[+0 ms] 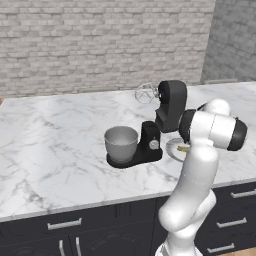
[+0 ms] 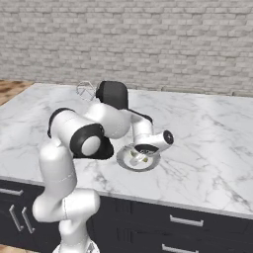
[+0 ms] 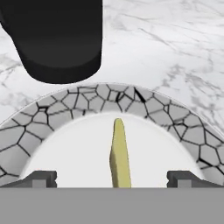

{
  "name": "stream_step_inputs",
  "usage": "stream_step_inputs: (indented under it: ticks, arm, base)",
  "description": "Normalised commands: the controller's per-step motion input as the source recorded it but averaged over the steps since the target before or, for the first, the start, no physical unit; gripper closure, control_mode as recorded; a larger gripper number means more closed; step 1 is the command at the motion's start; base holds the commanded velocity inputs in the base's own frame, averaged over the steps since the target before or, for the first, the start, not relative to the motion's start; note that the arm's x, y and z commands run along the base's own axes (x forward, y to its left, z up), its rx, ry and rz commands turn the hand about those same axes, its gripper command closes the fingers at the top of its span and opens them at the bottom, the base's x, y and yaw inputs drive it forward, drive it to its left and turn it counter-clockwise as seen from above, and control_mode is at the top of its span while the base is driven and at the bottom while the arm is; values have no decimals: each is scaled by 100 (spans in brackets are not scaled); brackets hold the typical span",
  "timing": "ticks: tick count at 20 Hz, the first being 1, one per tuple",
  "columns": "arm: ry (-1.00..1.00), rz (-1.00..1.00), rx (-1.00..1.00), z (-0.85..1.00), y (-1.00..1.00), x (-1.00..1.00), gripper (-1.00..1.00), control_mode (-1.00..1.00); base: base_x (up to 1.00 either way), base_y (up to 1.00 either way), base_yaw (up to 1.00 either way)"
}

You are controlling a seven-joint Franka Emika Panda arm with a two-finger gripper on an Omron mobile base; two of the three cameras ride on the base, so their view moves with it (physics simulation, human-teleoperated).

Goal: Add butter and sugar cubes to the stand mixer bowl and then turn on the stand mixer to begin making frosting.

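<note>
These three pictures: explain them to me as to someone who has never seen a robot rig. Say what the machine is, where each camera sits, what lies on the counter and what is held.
The machine is a white robot arm standing in front of a marble counter in a rendered kitchen. Two pictures come from cameras behind the arm, one to its left and one to its right. The third looks out from the hand itself, along its two fingers.

On the counter stands a black stand mixer with its head tilted up and its whisk raised. The grey stand mixer bowl sits on its base. Beside the mixer lies a round plate with a cracked grey rim.

On the plate lies the butter, a pale yellow stick. The gripper hangs just above it, fingers spread wide on either side. Nothing is held yet.
</note>
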Motion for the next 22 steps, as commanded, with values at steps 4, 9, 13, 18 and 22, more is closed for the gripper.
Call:
stream_step_inputs:
  ticks: [4, 9, 13, 18, 22]
  arm:
    - [0, 0, 2, -27, -11, 33, -100, -100]
    - [0, 0, 1, -26, -6, 32, -100, -100]
    - [1, 0, 0, -27, -1, 24, -100, -100]
    - [3, 0, 0, -30, 0, 0, 100, -100]
    - [0, 0, 0, -6, 0, -35, 100, -100]
  base:
    - [0, 0, 0]
    - [0, 0, 0]
    - [0, 0, 0]
    - [0, 0, 0]
    - [0, 0, 0]
